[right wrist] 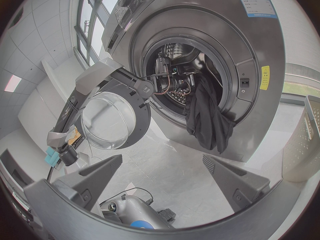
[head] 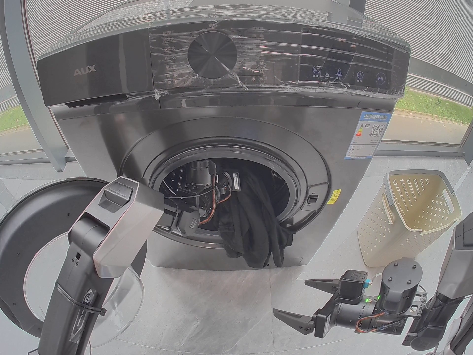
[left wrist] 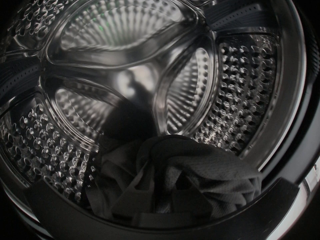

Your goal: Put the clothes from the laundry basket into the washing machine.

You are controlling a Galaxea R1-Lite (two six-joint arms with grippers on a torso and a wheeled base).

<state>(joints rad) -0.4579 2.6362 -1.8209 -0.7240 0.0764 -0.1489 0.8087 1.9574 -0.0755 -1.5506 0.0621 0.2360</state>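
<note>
1. Head view: black garment [head: 253,223] hangs over the washing machine [head: 221,119] opening's rim; left claw [head: 217,183] inside, state cannot be told; laundry basket [head: 394,223] on the floor [head: 221,301] beside it
2. Left wrist view: garment heaped at the drum [left wrist: 246,84] bottom
3. Right wrist view: right claw [right wrist: 163,160] spread above the floor

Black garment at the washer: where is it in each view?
Head view: black garment hangs over the door opening rim, at centre.
Left wrist view: bunched on the drum floor.
Right wrist view: draped out over the rim.
Shared landmark: that rim.
</note>
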